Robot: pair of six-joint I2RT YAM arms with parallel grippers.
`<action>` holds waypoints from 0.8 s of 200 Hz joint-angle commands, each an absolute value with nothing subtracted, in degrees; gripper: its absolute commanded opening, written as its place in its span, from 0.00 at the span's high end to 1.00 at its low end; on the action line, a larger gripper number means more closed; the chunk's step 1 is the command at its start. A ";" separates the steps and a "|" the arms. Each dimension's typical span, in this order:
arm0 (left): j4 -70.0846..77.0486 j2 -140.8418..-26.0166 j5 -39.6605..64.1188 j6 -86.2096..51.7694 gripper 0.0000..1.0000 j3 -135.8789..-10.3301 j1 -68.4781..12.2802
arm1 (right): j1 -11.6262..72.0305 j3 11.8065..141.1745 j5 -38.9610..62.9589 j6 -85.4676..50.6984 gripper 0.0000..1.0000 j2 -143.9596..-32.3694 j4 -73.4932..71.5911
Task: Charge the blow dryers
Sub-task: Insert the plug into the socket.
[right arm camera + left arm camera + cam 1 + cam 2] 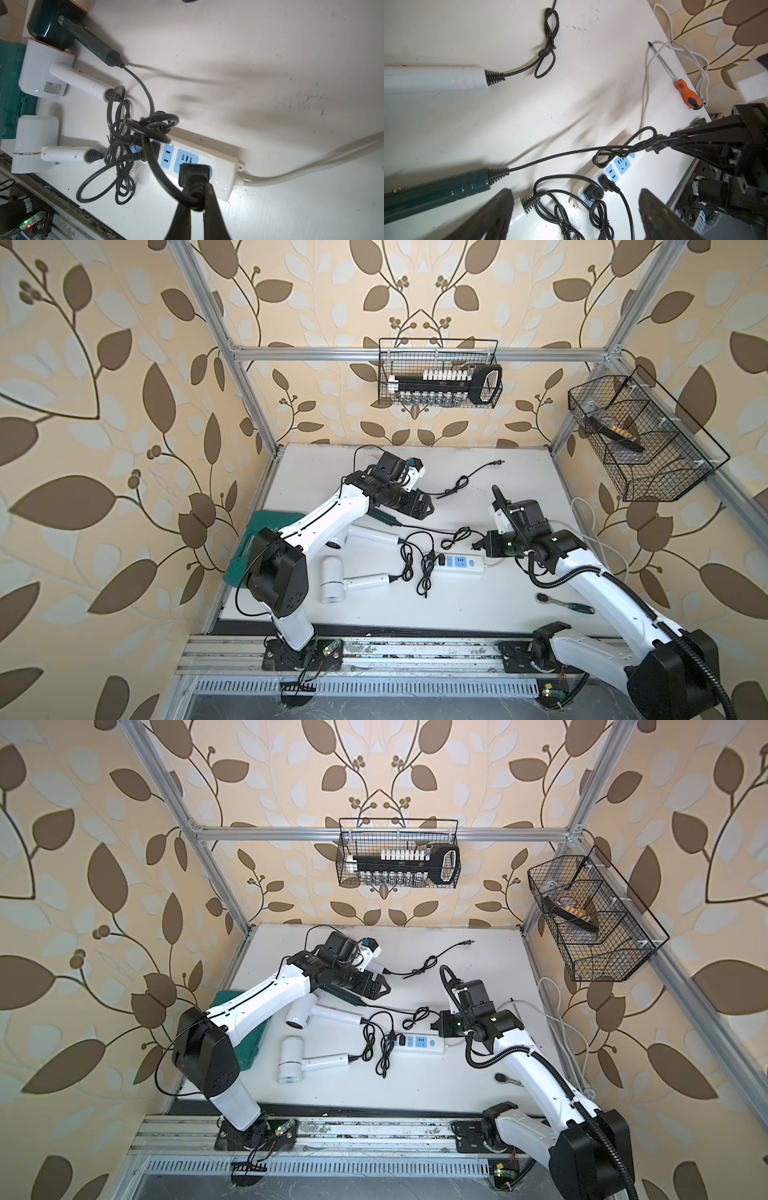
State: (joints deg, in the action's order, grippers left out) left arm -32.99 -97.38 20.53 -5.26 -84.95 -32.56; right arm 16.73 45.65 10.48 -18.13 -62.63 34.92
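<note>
Dark green blow dryer (52, 25) lies on the table (457, 614) near the power strip (220, 166). Its black cord (550, 158) runs to a plug (194, 172), which the right pincer (198, 187) clamps over the strip's blue sockets. White blow dryers (39, 143) lie beside the green one. Left pincer (422, 506) hangs wide open above the green handle.
</note>
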 commanded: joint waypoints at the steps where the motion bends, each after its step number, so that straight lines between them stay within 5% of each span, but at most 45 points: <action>1: -33.57 -97.00 19.77 -6.01 0.04 -85.62 -32.52 | 16.57 47.45 9.45 -17.86 1.00 -61.94 35.34; 160: -33.84 -95.93 19.06 -6.31 0.01 -85.69 -32.60 | 16.53 46.65 12.30 -18.91 1.00 -64.01 33.97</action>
State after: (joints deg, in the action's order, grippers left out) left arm -33.23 -97.36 18.74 -6.07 -84.93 -32.58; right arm 16.73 45.76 11.07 -18.33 -64.01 34.50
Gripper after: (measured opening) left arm 0.989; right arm 0.078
